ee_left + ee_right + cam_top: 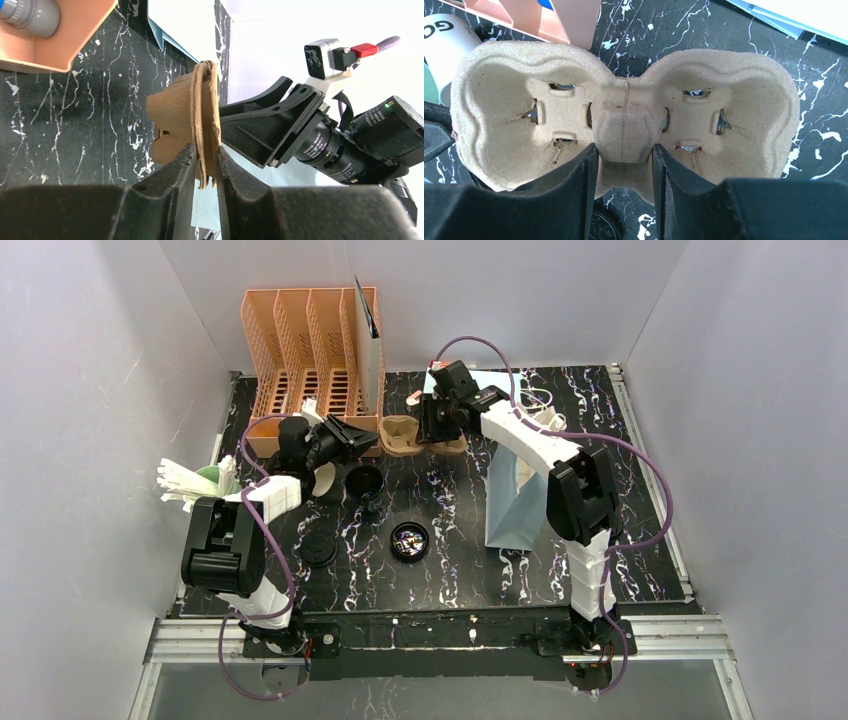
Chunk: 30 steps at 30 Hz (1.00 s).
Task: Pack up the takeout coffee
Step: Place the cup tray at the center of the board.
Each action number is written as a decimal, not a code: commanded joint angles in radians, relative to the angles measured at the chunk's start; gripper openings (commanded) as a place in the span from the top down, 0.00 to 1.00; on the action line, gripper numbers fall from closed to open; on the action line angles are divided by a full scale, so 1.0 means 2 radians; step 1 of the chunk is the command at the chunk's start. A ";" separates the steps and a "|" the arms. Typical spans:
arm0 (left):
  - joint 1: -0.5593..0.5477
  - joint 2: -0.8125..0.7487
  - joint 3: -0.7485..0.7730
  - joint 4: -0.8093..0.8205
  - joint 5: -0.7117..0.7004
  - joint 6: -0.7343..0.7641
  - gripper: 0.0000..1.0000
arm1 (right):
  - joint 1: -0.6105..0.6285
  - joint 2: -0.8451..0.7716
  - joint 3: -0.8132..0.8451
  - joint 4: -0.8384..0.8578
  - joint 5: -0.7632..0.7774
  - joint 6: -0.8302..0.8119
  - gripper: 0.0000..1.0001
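A brown moulded-pulp two-cup carrier (402, 434) stands at the back of the table with both pockets empty (704, 110). My left gripper (206, 156) is shut on the carrier's left rim, which shows edge-on (186, 112). My right gripper (624, 150) is shut on the carrier's central hump, one finger on each side. The takeout coffee is the white cup lying by my left gripper. Two round dark things sit in front of the carrier. A round black lid (320, 548) lies flat to their left.
A light-blue paper bag (515, 502) stands right of centre under my right arm. An orange slotted rack (310, 370) stands at the back left, just behind the carrier. White-green items (195, 480) lie at the left edge.
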 commanded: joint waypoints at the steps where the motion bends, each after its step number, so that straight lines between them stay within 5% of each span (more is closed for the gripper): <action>1: 0.009 -0.027 -0.016 0.014 -0.012 -0.001 0.80 | -0.003 -0.022 0.007 0.013 0.000 0.005 0.57; 30: 0.002 0.040 0.023 0.026 0.031 -0.005 0.82 | -0.003 -0.023 0.001 0.031 -0.039 0.005 0.57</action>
